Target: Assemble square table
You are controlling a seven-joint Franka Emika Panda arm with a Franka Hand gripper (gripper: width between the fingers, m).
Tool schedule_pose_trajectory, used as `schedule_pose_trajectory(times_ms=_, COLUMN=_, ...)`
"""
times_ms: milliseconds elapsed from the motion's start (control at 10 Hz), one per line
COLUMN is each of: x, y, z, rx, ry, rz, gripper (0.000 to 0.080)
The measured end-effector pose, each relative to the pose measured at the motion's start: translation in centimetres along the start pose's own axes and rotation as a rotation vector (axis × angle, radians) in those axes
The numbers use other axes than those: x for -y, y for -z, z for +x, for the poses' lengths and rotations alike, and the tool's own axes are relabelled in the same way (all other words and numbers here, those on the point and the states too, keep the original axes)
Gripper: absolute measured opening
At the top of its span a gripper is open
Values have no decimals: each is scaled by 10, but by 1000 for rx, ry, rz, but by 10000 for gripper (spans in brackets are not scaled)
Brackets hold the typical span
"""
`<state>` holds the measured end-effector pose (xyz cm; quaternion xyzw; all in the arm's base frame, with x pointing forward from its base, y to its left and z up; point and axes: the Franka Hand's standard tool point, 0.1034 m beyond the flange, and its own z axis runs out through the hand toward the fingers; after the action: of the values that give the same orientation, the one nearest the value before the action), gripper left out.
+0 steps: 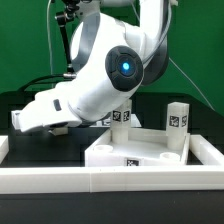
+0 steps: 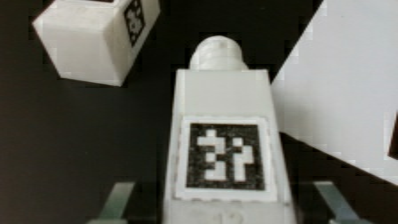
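- The tabletop slab (image 1: 160, 152) is the biggest piece, a white square of hard plastic with a raised rim and a black-and-white tag on its front edge. It lies flat on the dark table (image 2: 71, 140), just behind the low border wall (image 1: 110, 182). I judge it stiff and fairly light, but far too wide to span, so the rim is the only place to pinch it.
- The lying leg (image 2: 222, 110) is a long white block resting on the table close beside the flat white tag sheet; I cannot tell whether they touch. Its tag (image 2: 222, 152) faces up and a rounded peg (image 2: 217, 50) sticks out of its far end. It looks rigid, light and smooth-sided, so a loose pinch might let it slip. The two flat long sides near the tag offer the surest hold and leave the peg free.
- An upright leg (image 1: 178, 118) and a second upright leg (image 1: 122, 117) stand by the slab's far side, tags showing.
- A neighbouring leg (image 2: 80, 45) sits near the peg end, apart from it.
- The fingers (image 2: 118, 200) straddle the lying leg's tagged end, one along each long side. A sliver of gap shows on both sides, so they are parted and grip nothing yet.
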<state>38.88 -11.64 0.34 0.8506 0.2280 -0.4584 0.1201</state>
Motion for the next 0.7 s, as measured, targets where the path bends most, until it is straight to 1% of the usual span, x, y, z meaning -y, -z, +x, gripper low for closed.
schedule_pose_trajectory(times_ms=400, x=0, y=1, z=0, rx=-1, ry=2, rz=-1, gripper=290)
schedule_pose_trajectory(times_ms=500, x=-1, y=6, z=-3, rx=-4, ry=14, rz=-1, gripper=290)
schedule_pose_trajectory(times_ms=700, x=-5, y=25, z=-15, rx=-19, ry=53, rz=6, gripper=290)
